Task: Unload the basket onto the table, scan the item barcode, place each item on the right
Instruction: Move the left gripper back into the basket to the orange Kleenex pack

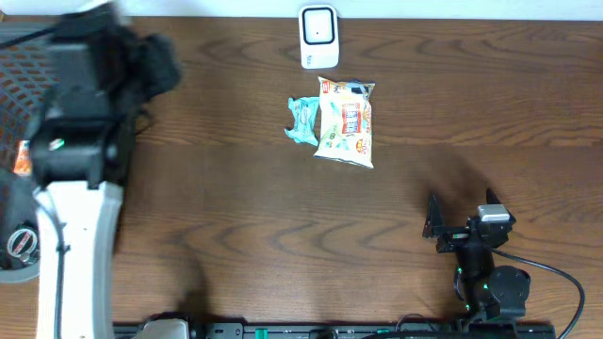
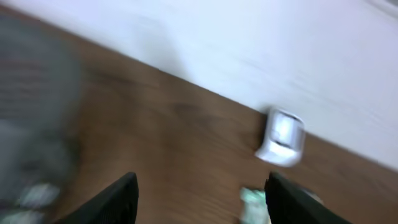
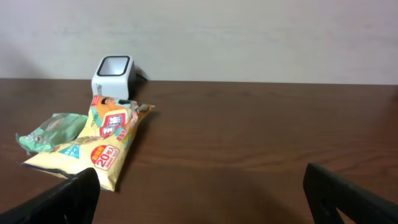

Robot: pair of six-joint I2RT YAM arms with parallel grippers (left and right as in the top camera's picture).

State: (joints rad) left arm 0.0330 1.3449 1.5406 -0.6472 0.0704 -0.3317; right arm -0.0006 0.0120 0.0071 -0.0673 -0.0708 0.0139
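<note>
Two packets lie touching on the surface (image 1: 236,207), toward the middle of its far edge: a yellow snack bag (image 1: 346,124) and, on its left-edge side, a teal packet (image 1: 302,121). Just beyond them, at the far edge, we see the white scanner (image 1: 318,36). The left end effector (image 2: 202,202) is spread apart and empty. So is the right end effector (image 3: 202,199), near the near right corner.

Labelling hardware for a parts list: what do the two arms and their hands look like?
The left arm has a white lower section and black upper parts. The right arm is black with a grey block, a green light and a black cable. The left hand and right hand have black fingers.
</note>
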